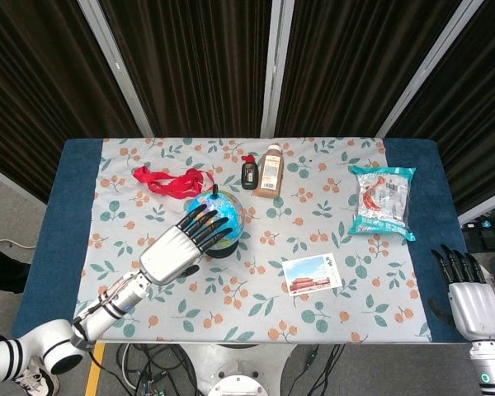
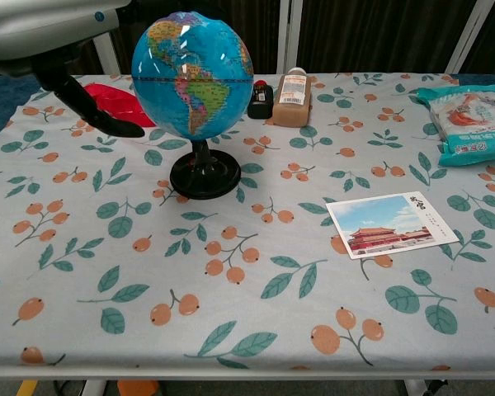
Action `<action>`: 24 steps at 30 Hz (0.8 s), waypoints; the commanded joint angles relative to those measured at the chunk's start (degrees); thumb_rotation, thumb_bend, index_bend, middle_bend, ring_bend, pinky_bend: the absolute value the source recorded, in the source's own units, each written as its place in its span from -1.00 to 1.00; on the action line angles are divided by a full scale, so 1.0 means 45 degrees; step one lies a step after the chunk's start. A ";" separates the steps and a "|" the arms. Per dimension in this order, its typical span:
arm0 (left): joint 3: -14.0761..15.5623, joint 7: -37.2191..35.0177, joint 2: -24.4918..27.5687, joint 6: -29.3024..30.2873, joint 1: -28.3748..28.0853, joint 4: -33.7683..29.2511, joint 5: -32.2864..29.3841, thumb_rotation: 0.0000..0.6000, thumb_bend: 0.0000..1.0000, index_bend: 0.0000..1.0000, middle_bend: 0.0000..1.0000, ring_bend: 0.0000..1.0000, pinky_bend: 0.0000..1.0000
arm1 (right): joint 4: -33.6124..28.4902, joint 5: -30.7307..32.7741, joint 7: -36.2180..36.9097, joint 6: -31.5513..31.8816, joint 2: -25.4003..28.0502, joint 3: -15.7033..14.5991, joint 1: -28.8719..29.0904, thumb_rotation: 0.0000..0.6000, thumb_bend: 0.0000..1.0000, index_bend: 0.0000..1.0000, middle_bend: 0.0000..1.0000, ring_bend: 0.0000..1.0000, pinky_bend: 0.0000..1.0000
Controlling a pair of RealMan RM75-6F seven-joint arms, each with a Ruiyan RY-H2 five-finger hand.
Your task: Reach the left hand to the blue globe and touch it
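Note:
The blue globe (image 1: 228, 211) stands upright on its black base near the middle of the floral tablecloth (image 1: 330, 227). My left hand (image 1: 180, 247) reaches in from the lower left with its fingers spread, and the dark fingertips (image 1: 208, 224) lie over the globe's left side. In the chest view the globe (image 2: 194, 74) fills the upper left and the left hand (image 2: 54, 29) sits beside its upper left, thumb hanging down; actual contact is hard to tell. My right hand (image 1: 470, 301) rests open off the table's right edge, holding nothing.
A red ribbon (image 1: 169, 181) lies behind the globe on the left. A brown bottle (image 1: 270, 172) and a small black item (image 1: 248, 173) stand at the back centre. A snack packet (image 1: 384, 200) lies at the right, a postcard (image 1: 311, 275) at the front centre.

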 commanded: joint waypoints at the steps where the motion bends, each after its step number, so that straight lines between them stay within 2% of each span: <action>1: 0.0097 0.0098 -0.0129 -0.0034 -0.0057 0.0160 -0.0139 1.00 -0.72 -0.82 -0.86 -1.00 -1.00 | -0.0006 -0.0015 -0.0002 0.0007 -0.0002 -0.0002 0.0002 1.00 -0.68 -1.00 -1.00 -1.00 -1.00; 15: 0.0486 0.0327 -0.0182 0.0265 -0.0057 0.0330 -0.0358 1.00 -0.72 -0.82 -0.86 -1.00 -1.00 | 0.0060 0.0022 0.0027 -0.0050 -0.0050 -0.0023 0.0002 1.00 -0.67 -1.00 -1.00 -1.00 -1.00; 24: 0.0848 0.0534 0.0215 0.0586 0.0282 0.0182 -0.0555 1.00 -0.72 -0.82 -0.86 -1.00 -1.00 | 0.0016 0.0031 -0.0042 -0.0059 -0.0061 -0.0016 0.0012 1.00 -0.67 -1.00 -1.00 -1.00 -1.00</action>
